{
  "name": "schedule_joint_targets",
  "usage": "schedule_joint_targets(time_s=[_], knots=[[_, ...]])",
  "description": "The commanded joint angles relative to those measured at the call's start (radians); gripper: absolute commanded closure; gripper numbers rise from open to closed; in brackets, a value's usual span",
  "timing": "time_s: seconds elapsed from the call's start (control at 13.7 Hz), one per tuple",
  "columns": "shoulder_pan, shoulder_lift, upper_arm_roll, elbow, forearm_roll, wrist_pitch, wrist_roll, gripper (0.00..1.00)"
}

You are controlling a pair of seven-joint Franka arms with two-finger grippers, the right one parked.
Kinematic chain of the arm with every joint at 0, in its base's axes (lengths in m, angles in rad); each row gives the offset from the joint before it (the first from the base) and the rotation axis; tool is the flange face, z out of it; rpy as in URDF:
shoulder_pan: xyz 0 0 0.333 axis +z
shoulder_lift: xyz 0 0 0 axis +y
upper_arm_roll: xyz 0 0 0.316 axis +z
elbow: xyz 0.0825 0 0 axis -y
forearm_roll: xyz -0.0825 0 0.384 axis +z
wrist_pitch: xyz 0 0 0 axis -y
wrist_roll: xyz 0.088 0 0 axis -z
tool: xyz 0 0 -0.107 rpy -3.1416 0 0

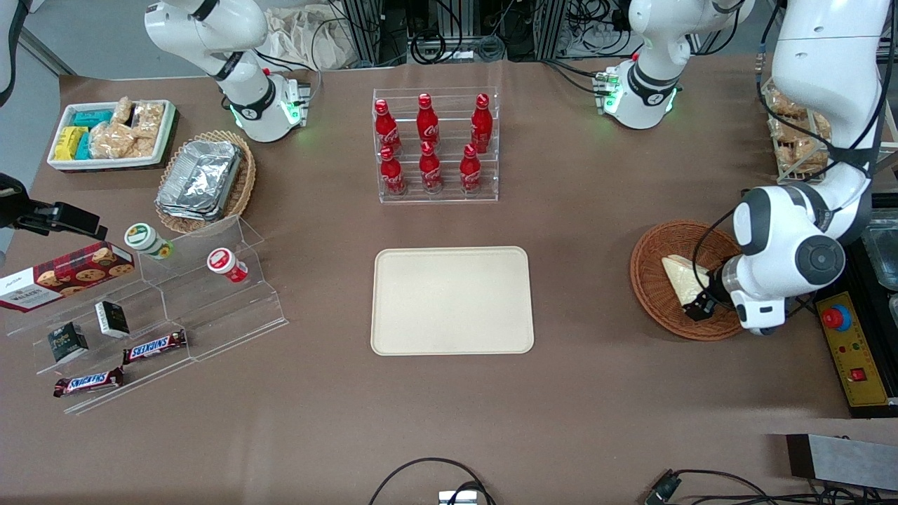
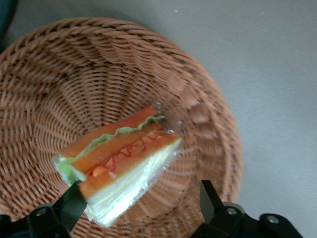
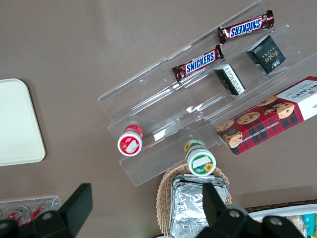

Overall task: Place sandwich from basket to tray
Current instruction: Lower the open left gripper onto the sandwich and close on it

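The left arm's hand (image 1: 701, 305) hovers above the round wicker basket (image 1: 649, 280), which rests on the brown table (image 1: 449, 414) toward the working arm's end. In the wrist view the hand (image 2: 141, 210) is spread open, one dark finger (image 2: 72, 206) overlapping the lettuce corner of the sandwich (image 2: 119, 161) and the other finger standing apart from it over the basket's weave (image 2: 99, 74), so the sandwich lies between the two without being clamped. The sandwich (image 1: 684, 273) is a wrapped triangular wedge, pale bread with an orange-red and green filling edge, lying tilted on the basket floor.

The cream rectangular tray (image 1: 452, 300) lies flat at the middle of the table, well apart from the basket, with nothing on it. Farther from the front camera than the tray stands a clear rack of six red cola bottles (image 1: 435, 144). Toward the parked arm's end, an oval wicker basket of foil containers (image 1: 203, 179) sits beside a clear stepped display (image 1: 210, 294) carrying two Snickers bars (image 1: 154, 345) and a cookie box (image 1: 66, 275).
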Motion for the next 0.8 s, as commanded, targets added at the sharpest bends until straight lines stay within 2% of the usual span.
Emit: schedule_joint_targets(time_s=[0.0,0.22,0.44,0.73], knots=[[-0.001,0.049,-0.002,0.095,0.025,-0.096,0.020,0.00],[-0.004,0.043,-0.005,0.115,0.077,-0.200,0.213,0.00],[-0.006,0.045,-0.025,0.155,0.147,-0.270,0.308,0.00],[-0.001,0.042,-0.025,0.172,0.158,-0.308,0.524,0.00]])
